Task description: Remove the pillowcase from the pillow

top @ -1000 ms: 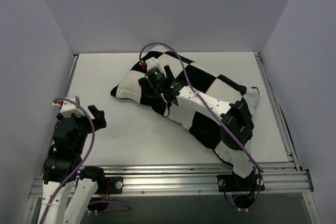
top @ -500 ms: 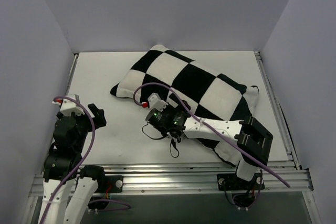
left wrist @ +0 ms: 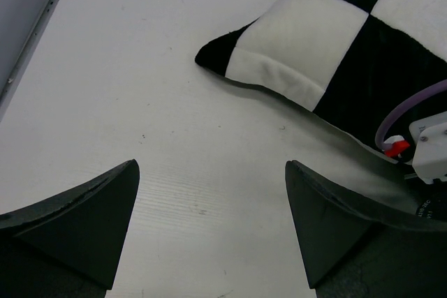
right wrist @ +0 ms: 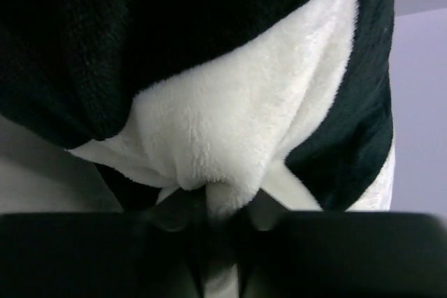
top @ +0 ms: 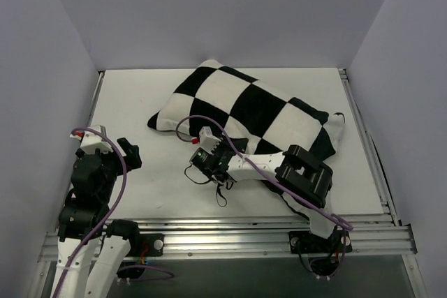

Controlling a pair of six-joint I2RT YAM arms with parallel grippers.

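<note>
The black-and-white checkered pillowcase (top: 248, 113) lies plump and diagonal across the middle of the table, with the pillow inside it. A plain white bit (top: 338, 125) shows at its right end; I cannot tell whether that is the pillow. My right gripper (top: 218, 149) is low at the near edge of the pillowcase (right wrist: 230, 123). In the right wrist view its jaws are shut on a pinched fold of white fabric (right wrist: 222, 197). My left gripper (left wrist: 209, 172) hovers open over bare table to the left, apart from the pillowcase corner (left wrist: 279, 68). From above, the left gripper (top: 117, 150) sits near the left wall.
The white table (top: 140, 102) is boxed in by grey walls on the left, back and right. A metal rail (top: 230, 239) runs along the near edge by the arm bases. Purple cables (top: 209, 123) loop off both wrists.
My right arm has come down off the top of the pillowcase to its near edge and shut its jaws on the fabric. The left arm has not moved.
</note>
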